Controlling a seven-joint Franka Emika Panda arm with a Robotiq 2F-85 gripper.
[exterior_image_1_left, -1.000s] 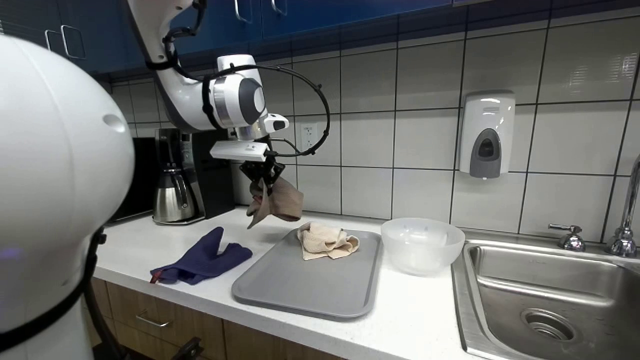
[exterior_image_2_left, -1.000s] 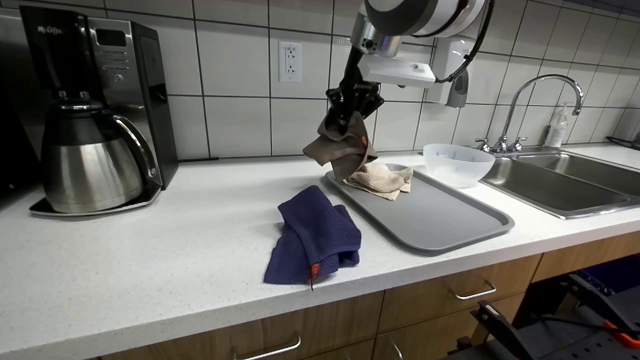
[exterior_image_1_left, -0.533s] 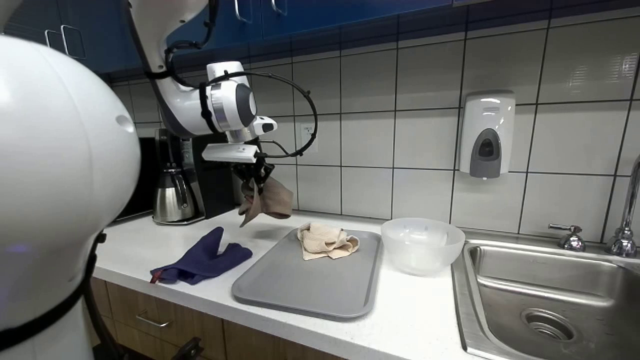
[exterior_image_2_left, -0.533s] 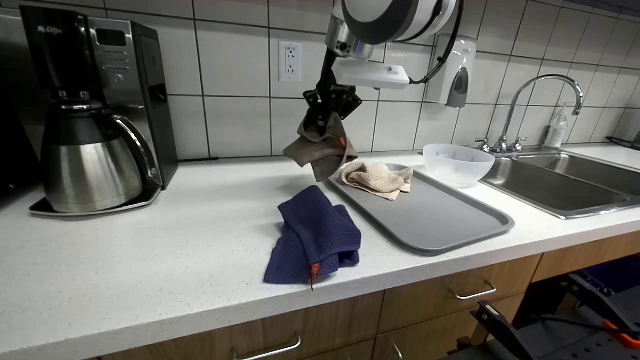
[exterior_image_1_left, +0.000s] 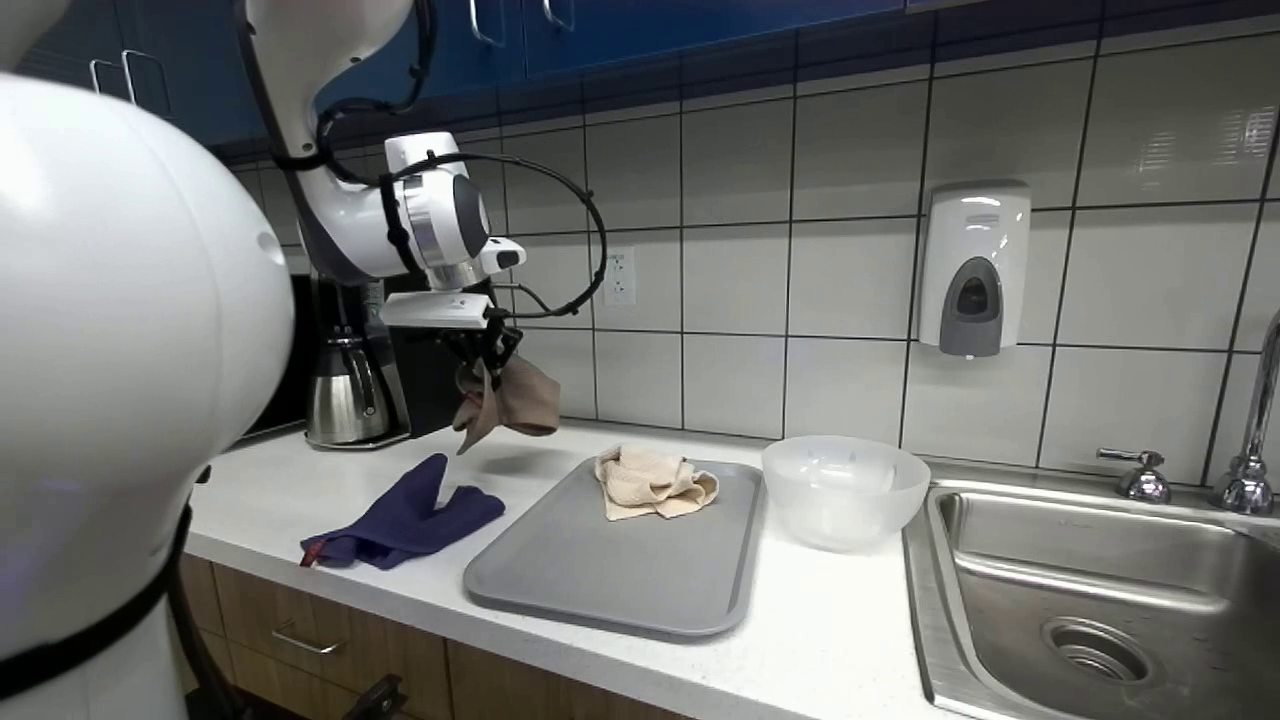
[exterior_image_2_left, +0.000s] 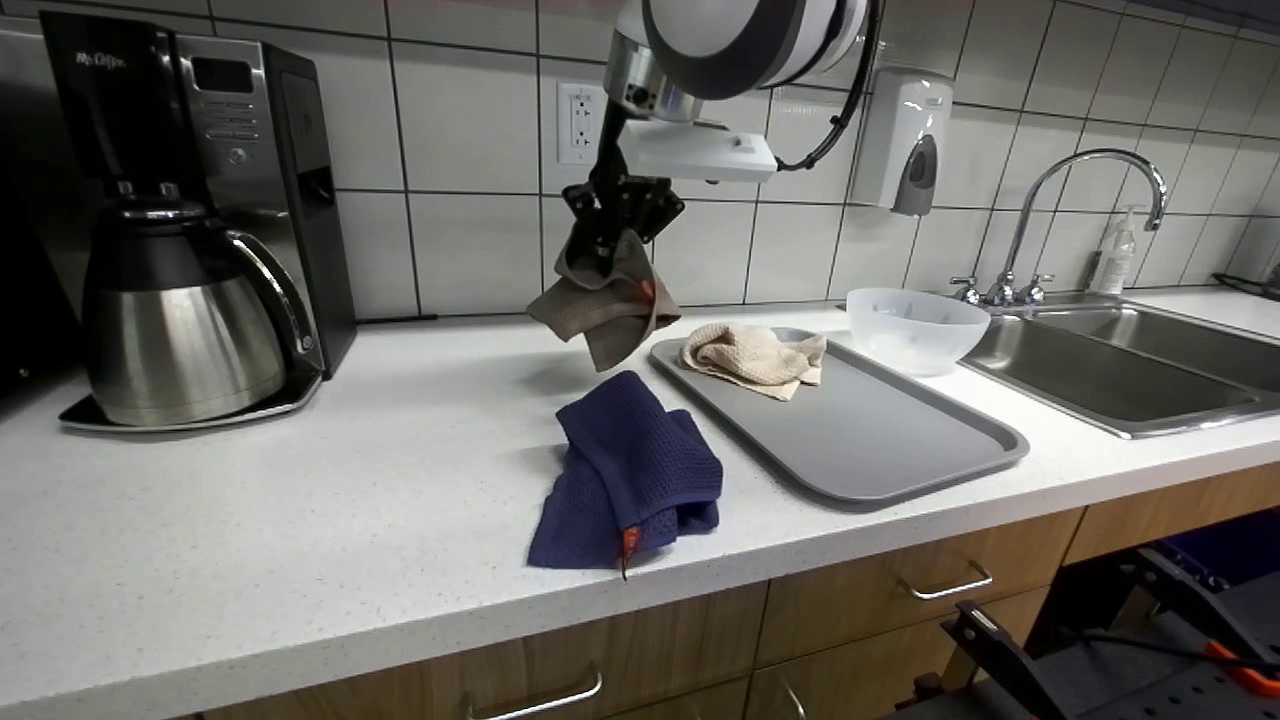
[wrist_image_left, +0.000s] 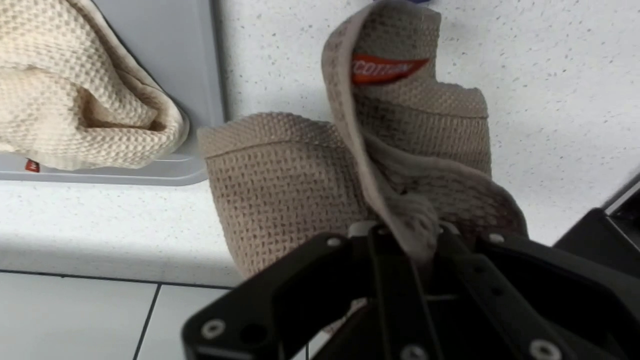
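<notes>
My gripper (exterior_image_1_left: 492, 372) is shut on a brown waffle-weave towel (exterior_image_1_left: 530, 400) and holds it above the white counter, left of the tray in both exterior views. In the wrist view a fold of the towel (wrist_image_left: 285, 185) is pinched between the fingertips (wrist_image_left: 404, 237), and a red tag shows. The towel (exterior_image_2_left: 605, 315) hangs folded and does not touch the counter. A navy cloth (exterior_image_2_left: 630, 480) lies on the counter near its front edge. A cream cloth (exterior_image_2_left: 755, 362) lies crumpled on a grey tray (exterior_image_2_left: 900, 455); it also shows in the wrist view (wrist_image_left: 60, 100).
A translucent bowl (exterior_image_1_left: 845, 495) stands between the tray and the steel sink (exterior_image_1_left: 1090, 540). A coffee maker with a steel carafe (exterior_image_2_left: 190, 330) stands at the left. A tiled wall with an outlet (exterior_image_2_left: 580, 123) and a soap dispenser (exterior_image_1_left: 975, 270) runs behind. Blue cabinets (exterior_image_1_left: 700, 30) hang above.
My gripper has moved left with the brown towel in both exterior views, away from the tray and toward the coffee maker side. The cloths, tray and bowl have not moved.
</notes>
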